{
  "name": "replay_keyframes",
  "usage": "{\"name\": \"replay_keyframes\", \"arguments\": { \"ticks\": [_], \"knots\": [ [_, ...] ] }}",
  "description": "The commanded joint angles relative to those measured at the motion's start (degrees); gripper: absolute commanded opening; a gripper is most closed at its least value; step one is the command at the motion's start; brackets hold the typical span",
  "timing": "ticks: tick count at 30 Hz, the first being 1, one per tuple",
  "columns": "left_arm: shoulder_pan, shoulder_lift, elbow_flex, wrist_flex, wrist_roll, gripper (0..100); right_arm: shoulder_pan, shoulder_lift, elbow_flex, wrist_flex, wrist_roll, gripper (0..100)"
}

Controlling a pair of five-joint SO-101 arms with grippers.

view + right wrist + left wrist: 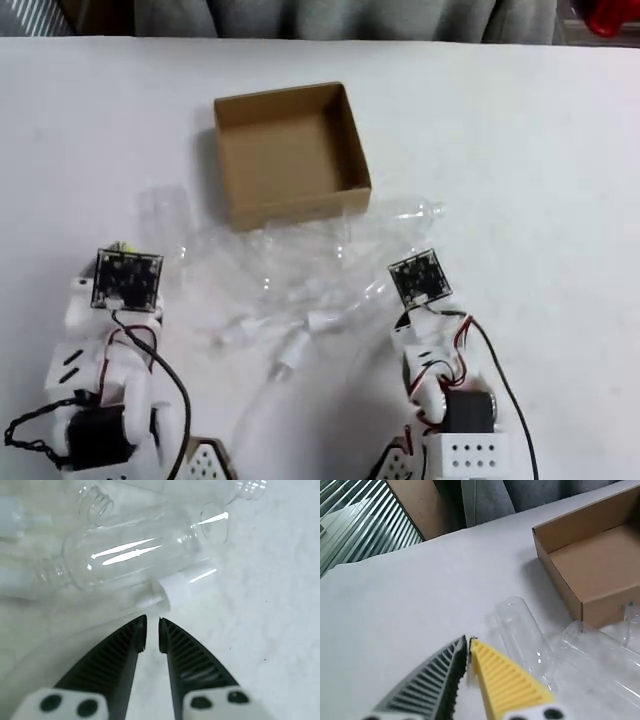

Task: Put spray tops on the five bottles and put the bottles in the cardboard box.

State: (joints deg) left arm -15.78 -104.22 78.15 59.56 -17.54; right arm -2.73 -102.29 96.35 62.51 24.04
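Bottles, clear and uncapped, lie on their sides in a loose heap on the white desk, just in front of the near wall of the open cardboard box. White spray tops lie in the nearer part of the heap, between the two arms. Grey fabric hangs past the desk's far edge, and a slatted blind stands off to one side. The left arm sits bent at the heap's left. Its left claw is clenched on nothing, tips meeting just short of one bottle. The right arm sits at the heap's right. Its right claw is closed to a slit and empty, tips just beside a spray top. Bare desk spreads wide to both sides and beyond the box.
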Motion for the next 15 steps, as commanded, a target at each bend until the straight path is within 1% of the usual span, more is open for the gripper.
{"name": "replay_keyframes", "arguments": {
  "ticks": [1,5,11,15],
  "knots": [
    [-0.4,-0.1,-4.9,0.4,3.2,2,0.5,-0.5,0.5,0.4,0.6,1.6],
    [-0.4,6.5,-9.3,0.8,3.7,2,0.5,-0.5,0.5,0.4,0.6,1.6],
    [-0.4,25.4,-19.0,-0.5,3.8,2,0.5,-0.5,0.5,0.4,0.6,1.6],
    [-0.4,34.6,-21.5,-2.7,3.8,2,0.5,-0.5,0.5,0.4,0.7,1.6]
  ]
}}
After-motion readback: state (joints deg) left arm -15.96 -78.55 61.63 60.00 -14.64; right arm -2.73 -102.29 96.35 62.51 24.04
